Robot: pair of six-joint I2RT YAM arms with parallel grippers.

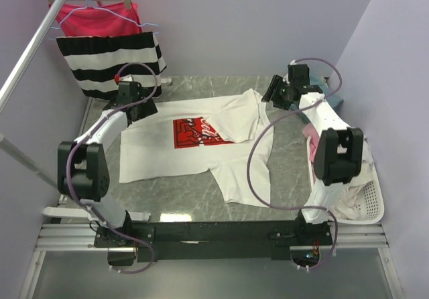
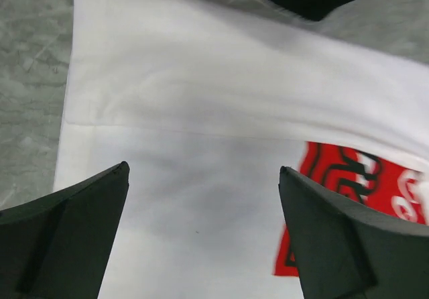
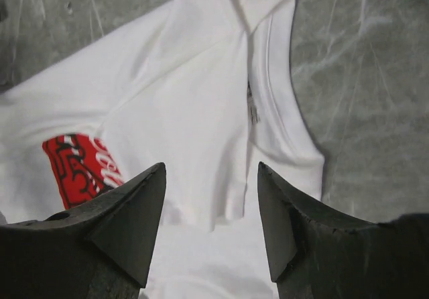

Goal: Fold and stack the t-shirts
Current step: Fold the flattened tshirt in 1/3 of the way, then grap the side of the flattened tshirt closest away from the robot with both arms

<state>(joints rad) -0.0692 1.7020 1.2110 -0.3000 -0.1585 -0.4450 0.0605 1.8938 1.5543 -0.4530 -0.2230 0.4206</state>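
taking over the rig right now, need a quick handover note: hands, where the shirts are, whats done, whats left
Left hand: open, empty, above the hem end of the white t-shirt.
Right hand: open, empty, above its collar end.
The shirt lies spread out, red print up, on the table, with its near sleeve out flat. More pale shirts sit in the basket at the right edge.
Done: a teal shirt folded at the back right, one white shirt laid out.
Left: fold it, then fold and stack the rest. The folded teal shirt starts the stack.
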